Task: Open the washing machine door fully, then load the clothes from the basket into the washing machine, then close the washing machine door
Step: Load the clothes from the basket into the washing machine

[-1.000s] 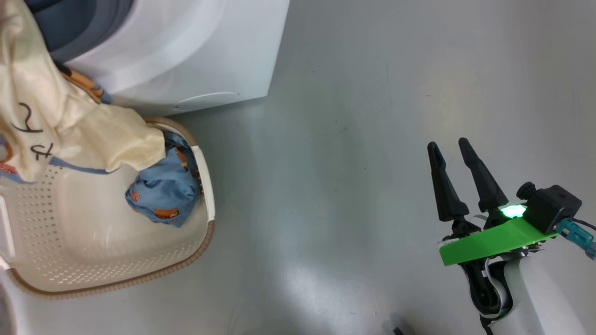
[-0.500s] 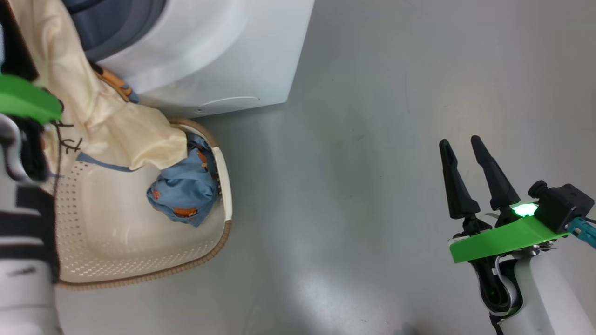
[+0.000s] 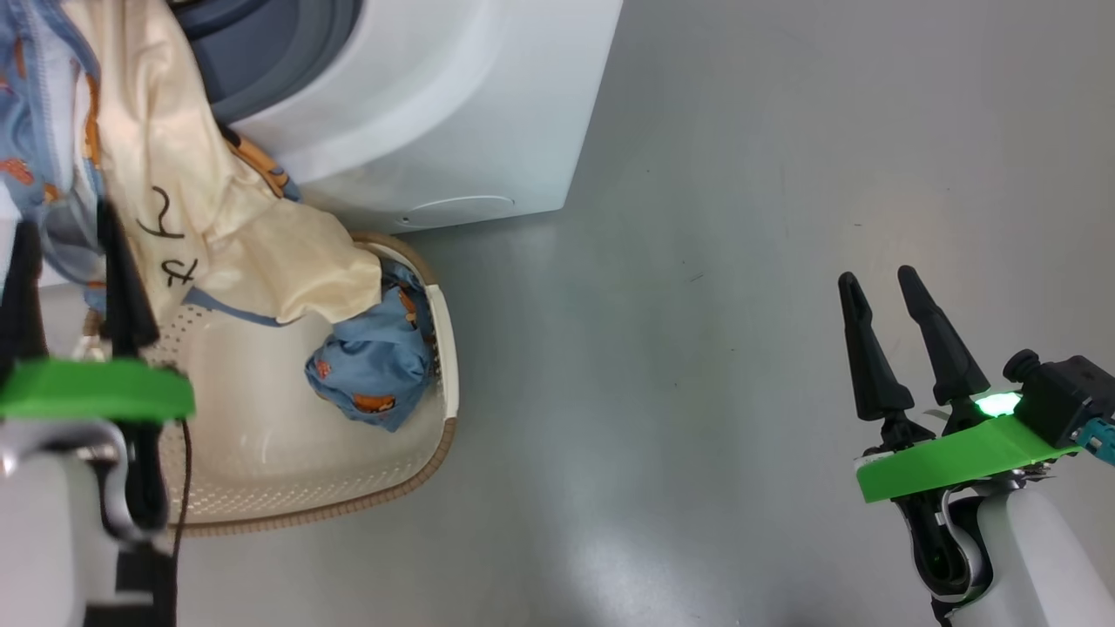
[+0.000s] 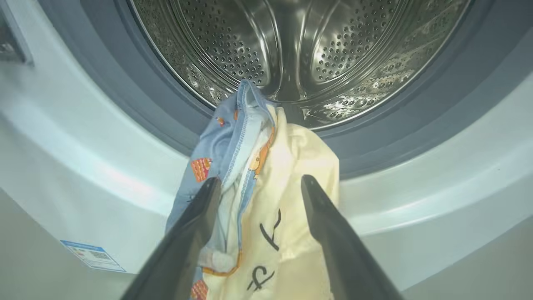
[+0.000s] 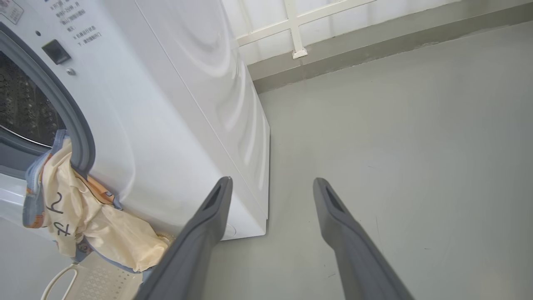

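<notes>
The cream-and-blue garment [image 4: 283, 200] hung from the mouth of the washing machine [image 3: 453, 113], drooping down into the basket [image 3: 444, 348]. It looked soft, light and floppy, so the thick bunched part near the drum [image 4: 291, 50] seemed the best place to grab. A blue bundle [image 3: 375, 366] lay in the basket. That made two clothes and one basket. The left gripper [image 4: 260, 180] and right gripper [image 3: 879, 277] had their fingers wide apart, holding nothing.

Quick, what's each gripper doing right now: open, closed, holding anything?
Left gripper: jaws open, not gripping the cream-and-blue garment hanging from the washing machine.
Right gripper: jaws open, empty, above the floor.
</notes>
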{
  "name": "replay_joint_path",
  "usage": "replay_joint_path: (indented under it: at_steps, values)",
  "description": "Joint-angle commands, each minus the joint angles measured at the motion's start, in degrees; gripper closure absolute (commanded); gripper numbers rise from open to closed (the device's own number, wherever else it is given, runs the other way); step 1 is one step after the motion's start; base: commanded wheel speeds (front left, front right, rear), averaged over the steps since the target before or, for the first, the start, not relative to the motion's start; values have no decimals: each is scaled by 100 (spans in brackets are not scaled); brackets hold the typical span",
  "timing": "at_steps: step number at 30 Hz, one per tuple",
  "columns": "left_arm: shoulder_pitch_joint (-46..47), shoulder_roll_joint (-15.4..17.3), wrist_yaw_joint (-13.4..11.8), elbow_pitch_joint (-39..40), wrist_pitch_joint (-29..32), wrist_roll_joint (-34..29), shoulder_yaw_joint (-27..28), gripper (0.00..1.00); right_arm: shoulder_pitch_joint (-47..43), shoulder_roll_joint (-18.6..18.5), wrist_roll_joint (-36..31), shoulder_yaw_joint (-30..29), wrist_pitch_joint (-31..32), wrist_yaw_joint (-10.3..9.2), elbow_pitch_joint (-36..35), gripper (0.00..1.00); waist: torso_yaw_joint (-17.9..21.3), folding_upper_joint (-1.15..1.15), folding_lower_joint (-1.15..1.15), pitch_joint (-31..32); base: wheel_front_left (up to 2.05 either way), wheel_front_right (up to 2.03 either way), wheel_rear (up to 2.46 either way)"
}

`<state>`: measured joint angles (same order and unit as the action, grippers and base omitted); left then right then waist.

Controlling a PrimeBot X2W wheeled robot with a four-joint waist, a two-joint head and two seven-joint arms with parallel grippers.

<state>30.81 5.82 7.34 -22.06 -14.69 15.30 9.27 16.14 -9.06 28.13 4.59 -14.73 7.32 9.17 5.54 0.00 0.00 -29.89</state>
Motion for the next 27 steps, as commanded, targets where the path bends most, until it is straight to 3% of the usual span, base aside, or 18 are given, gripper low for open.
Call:
replay_joint_path:
  at_steps: [1, 14, 21, 27]
  values:
    - [-401, 119, 13, 389, -30, -16, 229, 0, -180, -72, -73, 83, -27, 17, -153, 0, -27, 0, 0, 0, 0, 0, 0]
    - [-1355, -148, 14, 1287, -30, 100, 241, 0, -95, -118, -75, 82, -27, 17, -160, 0, -51, 0, 0, -89, 0, 0, 0]
    - [-1326, -189, 14, 1014, -30, 176, 185, 0, -56, -108, -75, 104, -27, 17, -153, 0, -18, 0, 0, -106, 0, 0, 0]
    - [-1226, -184, 14, 209, -30, 327, 47, 0, -47, -94, -76, 146, -27, 17, -142, 0, 16, 0, 0, -125, 0, 0, 0]
